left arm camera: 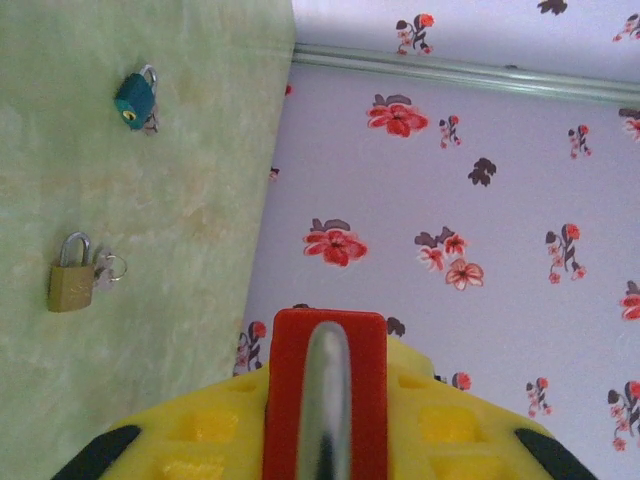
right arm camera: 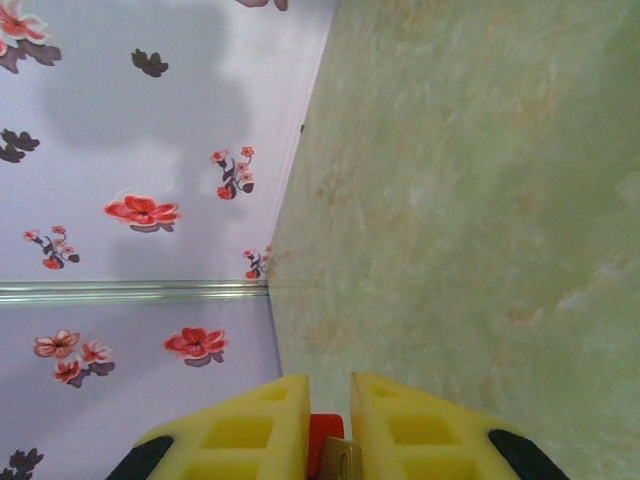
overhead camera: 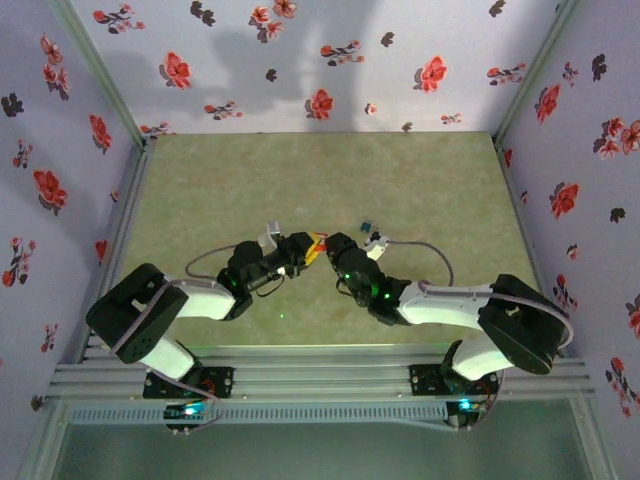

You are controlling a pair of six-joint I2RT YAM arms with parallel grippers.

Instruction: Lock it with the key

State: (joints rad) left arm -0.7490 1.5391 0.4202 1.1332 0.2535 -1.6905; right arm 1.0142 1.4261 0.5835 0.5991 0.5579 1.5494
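Clamping a red padlock (left arm camera: 325, 345), the left gripper (overhead camera: 298, 250) faces the right gripper (right arm camera: 328, 400), which is still closing.

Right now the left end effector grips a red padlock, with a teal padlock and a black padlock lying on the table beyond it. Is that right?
Not quite: the second loose one is a brass padlock, not black, as the left wrist view shows. The left end effector does grip the red padlock, and the teal padlock lies on the table too.
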